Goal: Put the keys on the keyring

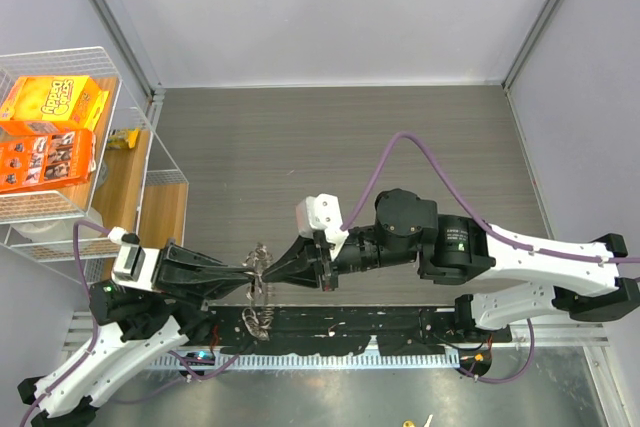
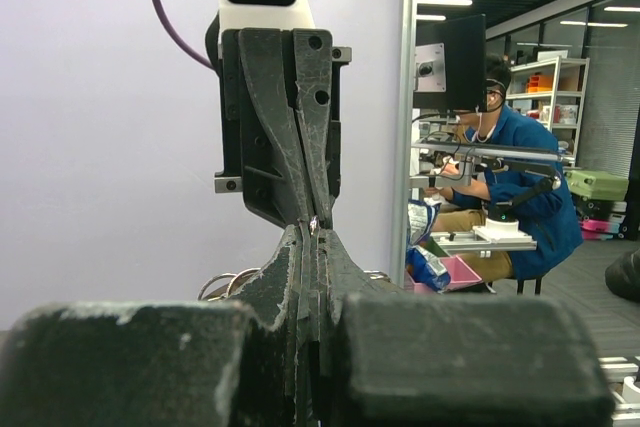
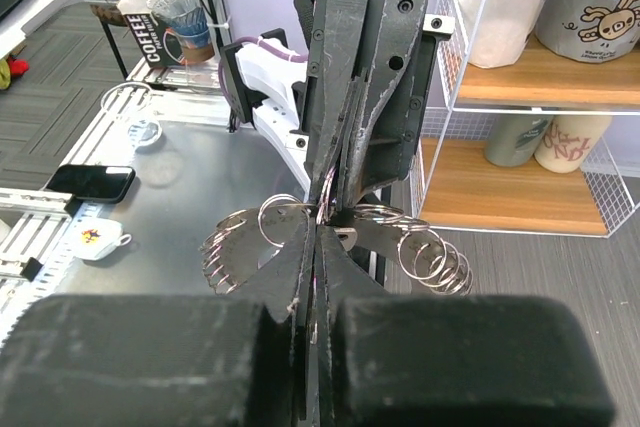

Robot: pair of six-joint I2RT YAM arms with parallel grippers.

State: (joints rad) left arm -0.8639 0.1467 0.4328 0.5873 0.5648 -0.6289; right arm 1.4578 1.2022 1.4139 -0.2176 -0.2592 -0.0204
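1. Grey table (image 1: 400,147) spans the cell; a wire shelf (image 1: 120,187) stands at its left.
2. Left gripper (image 1: 247,273) and right gripper (image 1: 275,273) meet tip to tip above the near edge, both with jaws closed.
3. Keyring (image 3: 235,247) hangs between them, pinched by the left; what the right pinches is hidden.
4. Light, stiff, slippery wire, I judge: grip the ring's flat, not the dangling loops.
5. No loose key can be picked out.
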